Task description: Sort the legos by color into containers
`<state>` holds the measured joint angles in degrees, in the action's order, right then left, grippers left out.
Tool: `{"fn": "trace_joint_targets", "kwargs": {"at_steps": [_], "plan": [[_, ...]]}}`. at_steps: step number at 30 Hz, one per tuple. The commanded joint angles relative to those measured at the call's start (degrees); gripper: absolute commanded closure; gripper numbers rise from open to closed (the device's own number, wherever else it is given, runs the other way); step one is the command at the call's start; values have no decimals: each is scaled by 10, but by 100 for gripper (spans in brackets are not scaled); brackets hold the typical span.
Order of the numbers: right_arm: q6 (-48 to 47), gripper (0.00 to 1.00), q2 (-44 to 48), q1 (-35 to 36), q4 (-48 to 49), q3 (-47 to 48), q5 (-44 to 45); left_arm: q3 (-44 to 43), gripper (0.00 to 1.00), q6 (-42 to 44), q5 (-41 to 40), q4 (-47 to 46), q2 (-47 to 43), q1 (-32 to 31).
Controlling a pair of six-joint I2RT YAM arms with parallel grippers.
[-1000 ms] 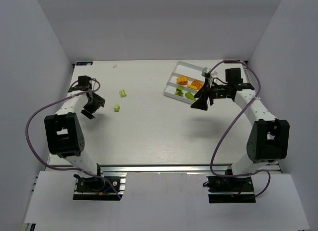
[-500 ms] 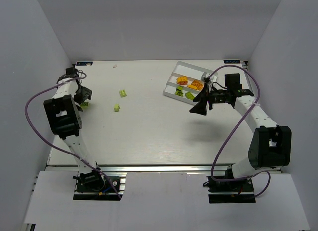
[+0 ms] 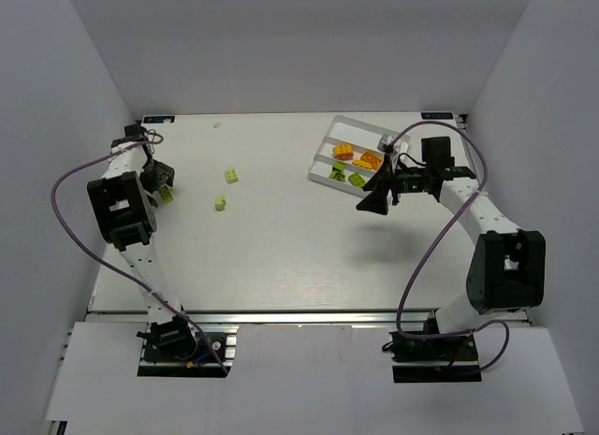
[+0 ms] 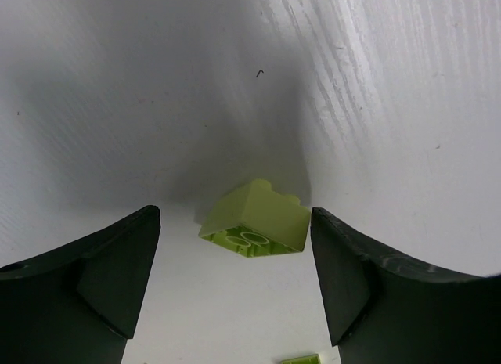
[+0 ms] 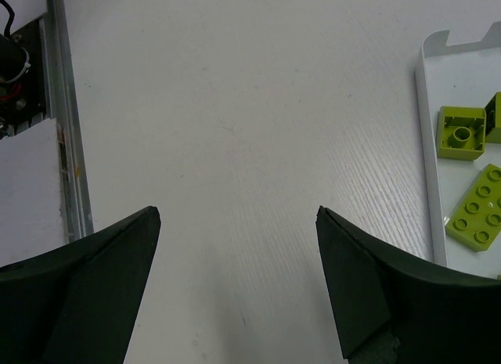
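Note:
My left gripper point(image 3: 161, 181) is open at the table's far left, and a lime-green lego point(image 3: 167, 195) lies by its fingertips. In the left wrist view this lego point(image 4: 254, 221) lies tipped, underside showing, on the table between the open fingers of my left gripper point(image 4: 235, 217), untouched. Two more green legos point(image 3: 231, 176) point(image 3: 221, 203) lie on the table to its right. The white tray point(image 3: 360, 124) holds orange legos point(image 3: 343, 150) in one compartment and green ones point(image 3: 357, 181) in the nearer. My right gripper point(image 3: 372, 199) is open and empty beside the tray's near corner.
The right wrist view shows my right gripper point(image 5: 237, 211) over bare table, the tray's rim point(image 5: 429, 145) and green legos point(image 5: 460, 133) at the right, and the table's metal rail point(image 5: 66, 145) at the left. The left wall stands close to the left arm.
The left arm has folded back toward the left wall, and the green lego by its fingertips has come into view. The right gripper has barely moved.

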<state>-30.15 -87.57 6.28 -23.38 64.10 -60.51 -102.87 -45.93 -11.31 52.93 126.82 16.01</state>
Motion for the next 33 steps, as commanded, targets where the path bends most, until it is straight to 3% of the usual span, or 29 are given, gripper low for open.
{"fn": "trace_joint_targets", "kwargs": {"at_steps": [1,4,7,10,11,17,18,21,23,25,28,29,30,33], "plan": [[4,14,-6,-1,10,27,-3,-15,14,3,13,-2,-5,4],[6,14,-8,0,10,29,-2,-15,16,6,20,-9,1,4],[6,14,-3,0,6,28,0,-16,27,14,30,-16,5,4],[5,14,4,-2,3,25,5,-18,47,24,38,-19,7,4],[5,14,5,-1,3,25,7,-16,59,27,40,-19,5,4],[10,14,19,0,0,16,10,46,84,56,79,-55,-40,-8],[11,14,21,-1,0,16,11,58,91,66,106,-63,-68,-8],[20,15,29,-1,2,13,13,128,98,67,182,-122,-141,-23],[35,16,39,-1,8,8,29,185,100,55,256,-180,-185,-49],[111,21,59,-2,64,-6,82,209,100,37,308,-229,-236,-74],[198,63,77,-4,126,-26,184,221,100,12,356,-271,-252,-135],[207,95,80,-2,130,-25,227,209,100,1,364,-287,-249,-169],[227,100,83,-4,137,-26,245,197,100,-5,368,-294,-244,-185],[257,100,95,-4,150,-28,311,126,100,-20,383,-317,-205,-233]]}}
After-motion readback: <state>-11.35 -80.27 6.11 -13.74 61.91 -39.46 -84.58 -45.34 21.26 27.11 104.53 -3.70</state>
